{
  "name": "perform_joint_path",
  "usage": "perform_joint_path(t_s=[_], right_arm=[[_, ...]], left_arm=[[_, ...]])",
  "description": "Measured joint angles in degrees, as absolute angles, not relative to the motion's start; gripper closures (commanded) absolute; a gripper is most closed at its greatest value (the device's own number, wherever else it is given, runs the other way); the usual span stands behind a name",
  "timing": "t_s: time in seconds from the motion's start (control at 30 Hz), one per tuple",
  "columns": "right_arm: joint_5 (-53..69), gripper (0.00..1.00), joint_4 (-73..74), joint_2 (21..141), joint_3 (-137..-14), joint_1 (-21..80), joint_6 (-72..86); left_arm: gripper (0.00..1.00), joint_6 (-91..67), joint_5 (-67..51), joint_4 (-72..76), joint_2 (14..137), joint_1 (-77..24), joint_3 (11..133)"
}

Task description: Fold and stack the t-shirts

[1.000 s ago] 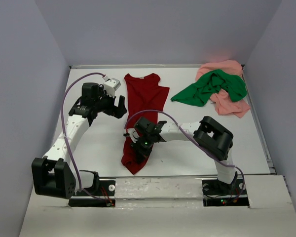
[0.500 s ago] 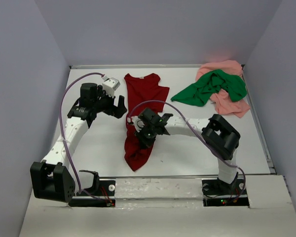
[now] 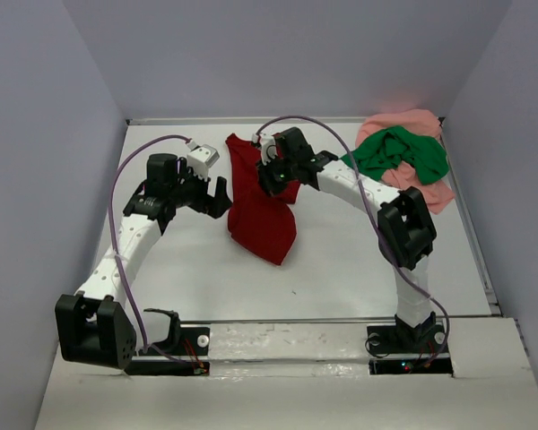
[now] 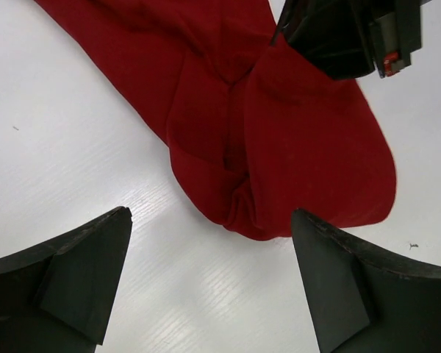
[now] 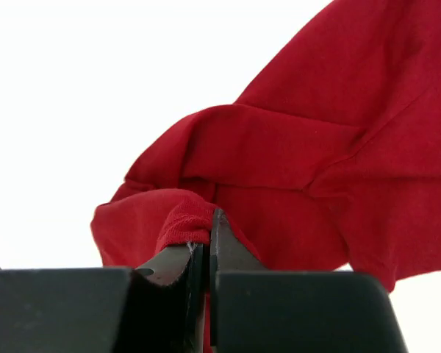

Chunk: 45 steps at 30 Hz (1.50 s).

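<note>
T-shirt (image 3: 264,224) (dk red) long axis far-near; R gripper (image 5: 208,224) pinching its edge.

Bright even light, soft shadows, overexposed wrist views

t-shirts: 3 — red t-shirt (image 3: 264,224), green t-shirt (image 3: 403,150), pink t-shirt (image 3: 411,119) | grippers: 2 — left gripper (image 4: 213,283), right gripper (image 5: 207,243) | table (image 3: 341,260): 1
</note>
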State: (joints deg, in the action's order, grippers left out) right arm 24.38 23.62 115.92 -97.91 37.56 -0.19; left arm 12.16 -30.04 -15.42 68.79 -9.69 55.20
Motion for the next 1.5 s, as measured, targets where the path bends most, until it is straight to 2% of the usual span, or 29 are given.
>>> perform_joint_path(t_s=[0.43, 0.77, 0.93, 0.97, 1.0, 1.03, 1.1, 1.33, 1.5], right_arm=[[27.2, 1.0, 25.7, 129.3, -101.3, 37.6, -0.1], [27.5, 1.0, 32.7, 141.2, -130.3, 37.1, -3.2], [28.2, 1.0, 33.0, 142.5, -135.8, 37.1, -3.8], [28.6, 0.97, 32.8, 142.8, -136.1, 37.1, -3.9], [29.0, 0.76, 32.7, 143.0, -136.1, 37.1, -3.9], [29.4, 0.31, 32.6, 143.6, -136.0, 37.1, -3.8], [30.3, 0.01, 32.0, 145.1, -135.0, 37.1, -3.4], [31.1, 0.0, 27.8, 148.1, -131.1, 36.5, -2.9], [30.6, 0.0, 23.1, 138.0, -114.5, 36.5, -2.9]], left_arm=[[0.01, 12.2, -32.8, -15.4, 68.9, -9.7, 54.8], [0.01, 12.2, -33.5, -15.2, 69.0, -9.7, 53.8], [0.01, 12.2, -33.7, -15.1, 69.4, -9.7, 53.7], [0.01, 12.2, -33.7, -15.1, 69.4, -9.7, 53.6], [0.01, 12.2, -33.8, -15.1, 69.4, -9.7, 53.6], [0.01, 12.2, -33.9, -15.1, 69.4, -9.8, 53.6], [0.01, 12.2, -33.9, -15.1, 69.4, -9.8, 53.6], [0.01, 12.2, -34.0, -14.9, 69.4, -9.8, 53.4], [0.01, 12.3, -34.1, -14.8, 69.0, -9.8, 52.9]])
